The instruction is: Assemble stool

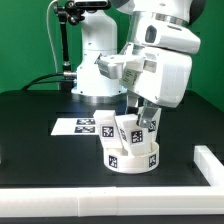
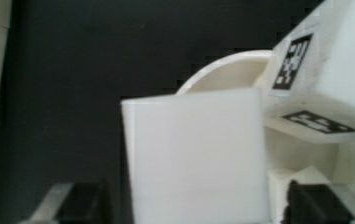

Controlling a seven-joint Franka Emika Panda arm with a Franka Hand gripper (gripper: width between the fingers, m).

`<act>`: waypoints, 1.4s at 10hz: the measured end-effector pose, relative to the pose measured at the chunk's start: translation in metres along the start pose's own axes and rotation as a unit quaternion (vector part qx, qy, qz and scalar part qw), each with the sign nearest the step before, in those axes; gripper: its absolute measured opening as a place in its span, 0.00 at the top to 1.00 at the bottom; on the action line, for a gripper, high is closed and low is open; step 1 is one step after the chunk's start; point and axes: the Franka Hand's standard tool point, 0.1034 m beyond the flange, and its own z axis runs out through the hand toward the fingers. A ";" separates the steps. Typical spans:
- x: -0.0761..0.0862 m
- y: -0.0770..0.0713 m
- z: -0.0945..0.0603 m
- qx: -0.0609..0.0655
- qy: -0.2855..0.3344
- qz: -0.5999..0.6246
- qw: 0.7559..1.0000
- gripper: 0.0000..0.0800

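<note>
White plastic seat (image 1: 132,155), round and ring-like w/ black-and-white tags on its side, sits on the black table (image 1: 40,140) near the front, just behind the white rail (image 1: 150,180) running along the table's front edge and turning up at the exterior view's right. Three legs visible standing on the seat: one (image 1: 129,130) toward the exterior view's left, tagged, roughly upright; a second leg (image 1: 149,124) directly under the gripper (image 1: 146,112), tagged, leaning slightly; a third, tagged, just beside it. Gripper is down on that second leg, fingers either side of it. In the wrist view a white block (image 2: 192,150) fills the space between the dark finger pads (image 2: 89,203), w/ the seat's curved rim (image 2: 227,72) behind; whether the fingers are moving cannot be told, but the leg is not yet held. Marker board (image 1: 85,127) lies flat on the table, at the exterior view's left of the seat, apart from it.
</note>
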 end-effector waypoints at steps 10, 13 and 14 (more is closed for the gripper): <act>0.003 -0.002 -0.001 0.014 -0.001 0.339 0.941 0.58; 0.000 0.000 0.001 0.028 -0.007 0.467 0.884 0.58; -0.002 0.003 0.001 0.021 0.001 0.500 0.866 0.58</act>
